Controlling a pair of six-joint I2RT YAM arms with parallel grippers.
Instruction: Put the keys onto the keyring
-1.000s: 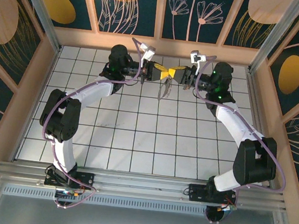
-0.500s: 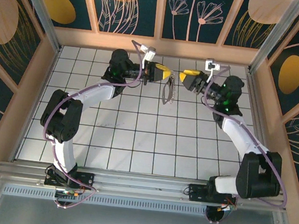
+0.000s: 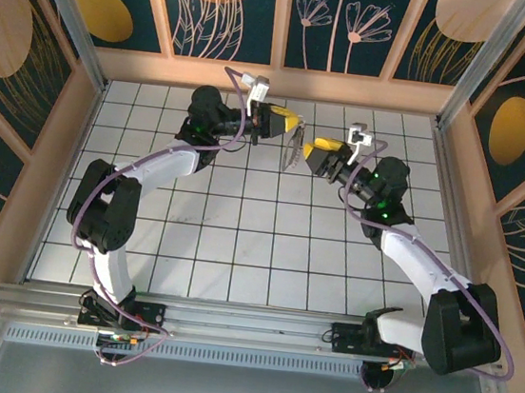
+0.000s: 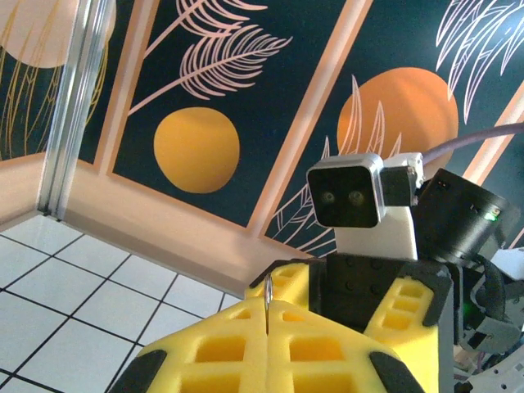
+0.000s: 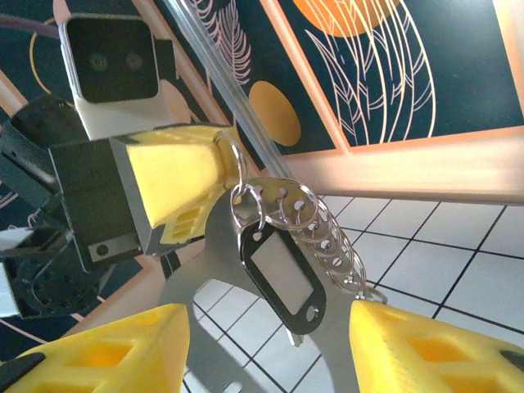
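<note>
Left gripper (image 3: 289, 123): fingers clamped together on the keyring (image 5: 238, 166), thin wire edge pinched in the seam between the yellow pads (image 4: 237, 348). Held up off the tiled table (image 3: 238, 241), near the back wall.

Below the ring, hanging free: fanned row of overlapping silvery rings, dark tag (image 5: 282, 274) with a pale window in front, flat grey metal plate (image 5: 192, 295) behind. From the top camera, just one small dangling bunch between the two tools.

Right gripper (image 3: 318, 149): jaws apart, nothing in them. Facing the left one, just beside the bunch, fingers either side of the plate in the right wrist view, contact not clear.
</note>
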